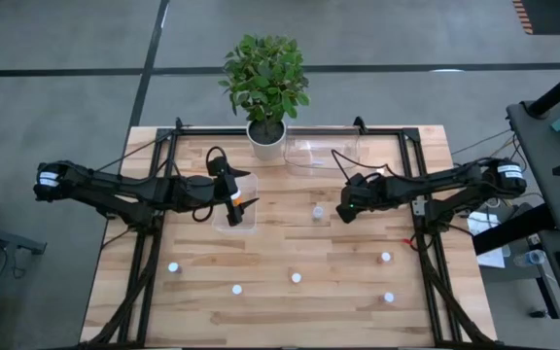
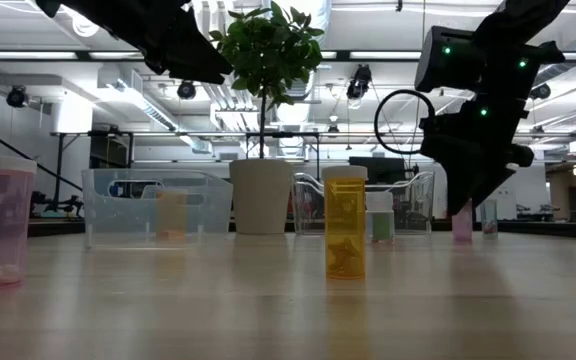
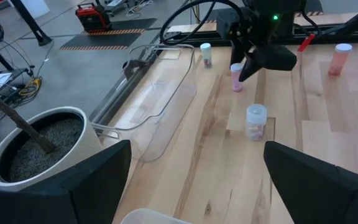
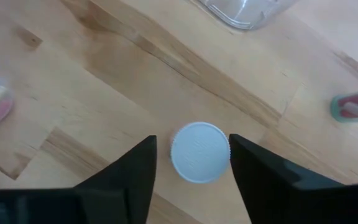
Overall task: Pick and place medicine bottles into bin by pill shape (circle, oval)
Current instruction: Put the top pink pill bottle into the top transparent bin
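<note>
The right gripper's (image 4: pixel 192 165) two dark fingers (image 4: pixel 135 171) are seen spread apart, one on each side of a round white cap (image 4: pixel 199 152), with a narrow gap left on both sides; nothing is held. The cap belongs to a small bottle (image 1: pixel 318 211) standing right of the middle of the wooden table (image 1: pixel 358 292), and the gripper (image 1: pixel 343 211) is placed right over it, hiding it in the high view, pointed downward. From there the right arm (image 1: pixel 436 190) is stretched nearly level across the table from its right edge.

The left gripper's (image 3: pixel 194 180) fingers (image 3: pixel 98 177) are held wide apart and empty. This gripper (image 1: pixel 233 206) is positioned over a clear bin (image 1: pixel 235 216) left of centre, its arm (image 1: pixel 115 188) extended from the left edge.

A second clear bin (image 1: pixel 324 151) is found at the far edge, beside a white pot (image 1: pixel 266 138) holding a green plant (image 1: pixel 263 76). Five more white-capped bottles are scattered along the near half of the table: (image 1: pixel 174 267), (image 1: pixel 237 289), (image 1: pixel 297 278), (image 1: pixel 386 258) and (image 1: pixel 389 297). In the low view a pink bottle (image 2: pixel 345 222) stands upright nearest the camera.
</note>
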Tool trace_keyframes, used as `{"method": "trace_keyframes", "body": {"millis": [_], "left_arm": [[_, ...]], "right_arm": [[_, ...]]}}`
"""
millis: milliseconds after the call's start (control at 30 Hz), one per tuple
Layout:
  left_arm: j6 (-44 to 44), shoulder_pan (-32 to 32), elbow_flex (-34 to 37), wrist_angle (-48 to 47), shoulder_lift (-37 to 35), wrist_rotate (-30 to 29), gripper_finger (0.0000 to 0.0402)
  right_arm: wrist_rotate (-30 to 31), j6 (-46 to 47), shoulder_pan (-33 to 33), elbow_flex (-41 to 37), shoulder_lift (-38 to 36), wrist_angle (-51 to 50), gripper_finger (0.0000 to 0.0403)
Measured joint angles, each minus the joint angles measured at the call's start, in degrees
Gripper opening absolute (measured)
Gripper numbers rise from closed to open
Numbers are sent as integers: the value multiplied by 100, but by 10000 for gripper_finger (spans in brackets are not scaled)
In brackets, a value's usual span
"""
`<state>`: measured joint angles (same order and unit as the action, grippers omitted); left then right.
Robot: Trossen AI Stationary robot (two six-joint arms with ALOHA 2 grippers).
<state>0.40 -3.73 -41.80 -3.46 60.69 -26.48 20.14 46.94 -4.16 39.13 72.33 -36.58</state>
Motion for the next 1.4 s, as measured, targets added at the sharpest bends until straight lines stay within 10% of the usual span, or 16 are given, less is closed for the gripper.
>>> {"method": "trace_keyframes", "body": {"millis": [333,733,1400], "left_arm": [[0,0,4,0,2,-2,350],[11,0,169,-1,-11,-1,350],[554,0,522,554,-134,-99,350]], "right_arm": [[-2,-110,0,-2,-155,3,105],[-466,-515,73,249,-656,-25,113],[-18,-3225,-637,2995,594,11,110]]}}
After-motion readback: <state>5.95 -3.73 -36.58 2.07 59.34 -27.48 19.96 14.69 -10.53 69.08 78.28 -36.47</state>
